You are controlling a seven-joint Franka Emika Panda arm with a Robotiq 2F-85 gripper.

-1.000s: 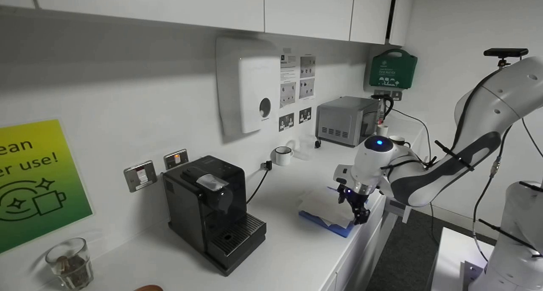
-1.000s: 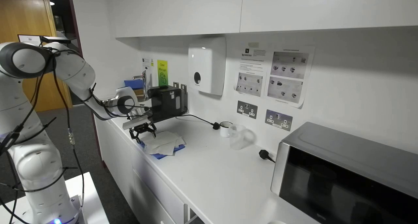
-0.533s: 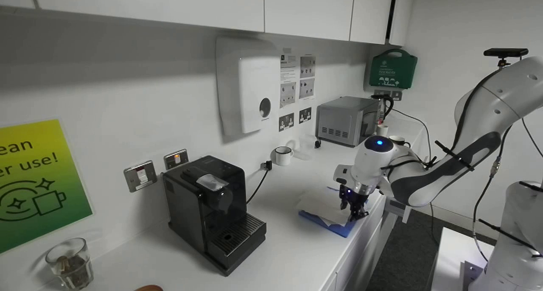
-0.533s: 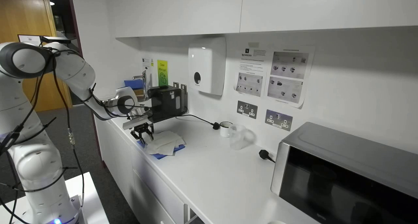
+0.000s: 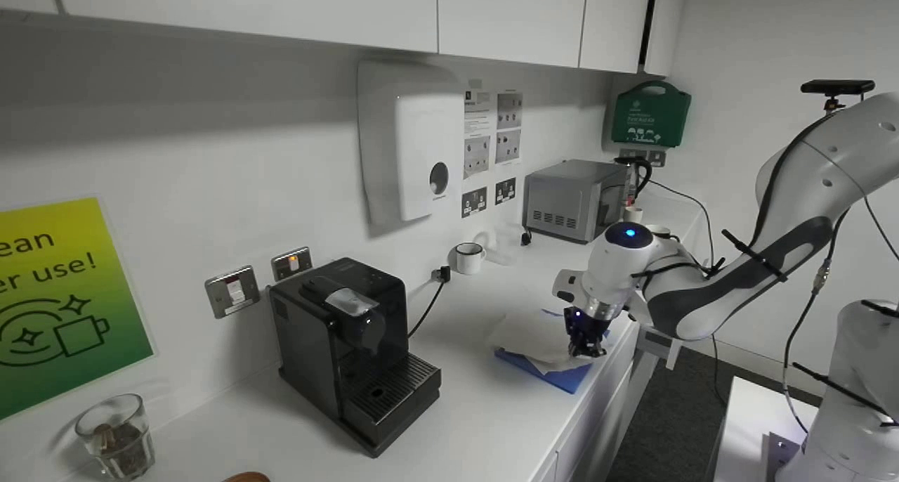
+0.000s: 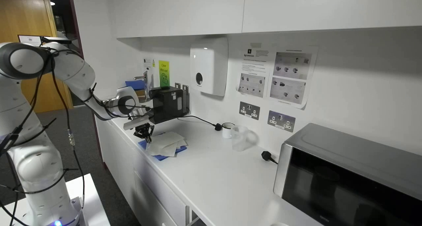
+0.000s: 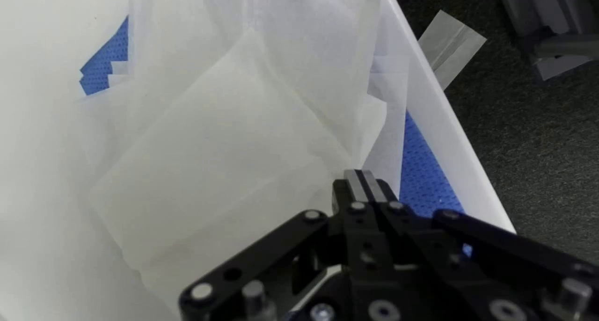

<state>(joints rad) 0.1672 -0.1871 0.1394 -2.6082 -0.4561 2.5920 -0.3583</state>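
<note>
My gripper points down with its fingers together at the near edge of a loose pile of thin white paper sheets. In the wrist view, creases and sheet edges run in to the fingertips, so the paper appears pinched there. How much paper is between the pads is hidden. Under the sheets lies a blue cloth, which shows at the counter edge and at a far corner. In both exterior views the gripper is low over the side of the pile nearest the arm.
A black coffee machine stands along the counter. Toward the wall are a white mug and a clear plastic cup. A microwave sits farther along. The counter edge runs close beside the gripper, with dark carpet below.
The gripper's fingers have come together from wide apart, at the near edge of the paper pile. The arm has barely shifted, and the pile stays where it was.
</note>
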